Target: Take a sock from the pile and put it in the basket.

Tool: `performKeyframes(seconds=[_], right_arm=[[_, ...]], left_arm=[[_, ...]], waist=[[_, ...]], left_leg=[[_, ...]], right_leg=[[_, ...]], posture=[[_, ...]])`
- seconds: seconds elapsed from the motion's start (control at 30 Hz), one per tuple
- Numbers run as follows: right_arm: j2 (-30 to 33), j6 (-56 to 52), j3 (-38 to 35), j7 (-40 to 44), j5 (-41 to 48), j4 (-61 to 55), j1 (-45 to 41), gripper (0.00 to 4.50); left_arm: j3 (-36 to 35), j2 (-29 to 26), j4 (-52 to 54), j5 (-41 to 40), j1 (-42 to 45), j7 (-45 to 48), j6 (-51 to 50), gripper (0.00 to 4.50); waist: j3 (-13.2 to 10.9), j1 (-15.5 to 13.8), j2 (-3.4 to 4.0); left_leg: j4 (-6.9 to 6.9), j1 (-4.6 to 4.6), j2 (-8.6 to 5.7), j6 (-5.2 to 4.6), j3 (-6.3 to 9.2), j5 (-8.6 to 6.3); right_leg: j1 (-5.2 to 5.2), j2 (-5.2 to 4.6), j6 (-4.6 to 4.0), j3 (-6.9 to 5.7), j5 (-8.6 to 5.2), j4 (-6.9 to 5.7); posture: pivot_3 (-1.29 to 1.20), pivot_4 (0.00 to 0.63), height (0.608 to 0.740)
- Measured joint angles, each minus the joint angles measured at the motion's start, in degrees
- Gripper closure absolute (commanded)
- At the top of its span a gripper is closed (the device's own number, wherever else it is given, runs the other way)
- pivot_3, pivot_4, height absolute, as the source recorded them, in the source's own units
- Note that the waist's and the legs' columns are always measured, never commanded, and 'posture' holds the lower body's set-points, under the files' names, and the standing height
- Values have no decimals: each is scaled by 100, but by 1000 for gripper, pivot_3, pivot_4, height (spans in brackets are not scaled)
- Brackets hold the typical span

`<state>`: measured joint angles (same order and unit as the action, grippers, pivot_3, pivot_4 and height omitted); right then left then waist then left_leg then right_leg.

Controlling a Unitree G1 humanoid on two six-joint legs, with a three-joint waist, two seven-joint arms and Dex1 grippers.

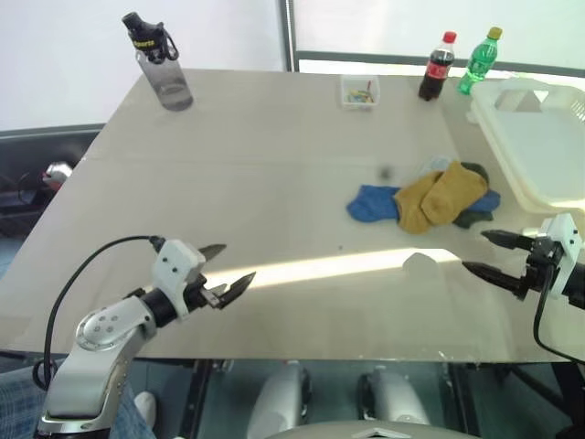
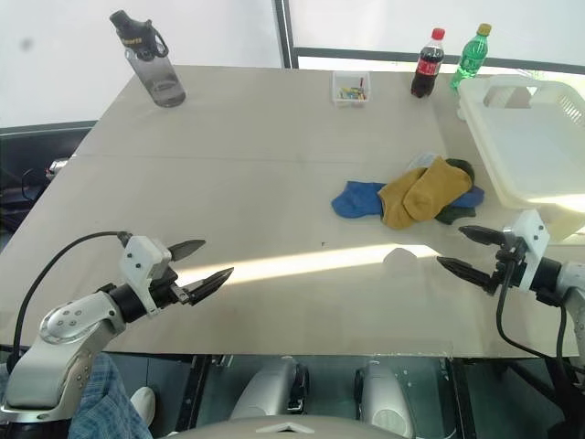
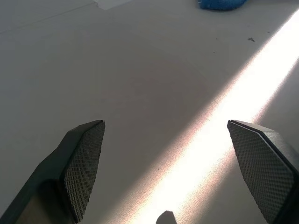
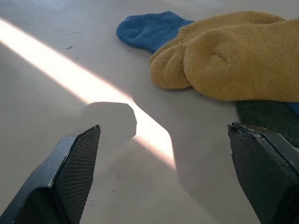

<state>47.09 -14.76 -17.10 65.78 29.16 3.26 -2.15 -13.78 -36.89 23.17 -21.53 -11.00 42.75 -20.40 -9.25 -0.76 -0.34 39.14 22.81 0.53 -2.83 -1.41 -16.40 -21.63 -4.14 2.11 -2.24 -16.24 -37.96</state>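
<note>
Left eye view is showing the pile [image 1: 430, 201] lying on the table [image 1: 274, 165] just beside the basket [image 1: 539, 151], while the left gripper [image 1: 227, 272] and right gripper [image 1: 484, 254] are hovering empty, jaws spread wide.

You've got a beige table [image 1: 274, 183] carrying the sock pile [image 1: 430, 199] right of centre, with the basket [image 1: 539, 146] just beside it at the right edge. Along the far edge: water bottle [image 1: 157, 62], small clear box [image 1: 359, 91], cola bottle [image 1: 437, 66], green bottle [image 1: 478, 60].
</note>
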Motion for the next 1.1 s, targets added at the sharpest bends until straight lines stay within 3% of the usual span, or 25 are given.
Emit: performKeyframes(seconds=[1.1], right_arm=[[15,132,-128,17,-22,57,8,28]], left_arm=[[4,81,-140,-118,110,183,277,0]], waist=[[1,-1,1]], left_leg=[[1,0,0,-1,-1,0]], right_leg=[[1,2,0,0,0,0]], posture=[[0,150,740]])
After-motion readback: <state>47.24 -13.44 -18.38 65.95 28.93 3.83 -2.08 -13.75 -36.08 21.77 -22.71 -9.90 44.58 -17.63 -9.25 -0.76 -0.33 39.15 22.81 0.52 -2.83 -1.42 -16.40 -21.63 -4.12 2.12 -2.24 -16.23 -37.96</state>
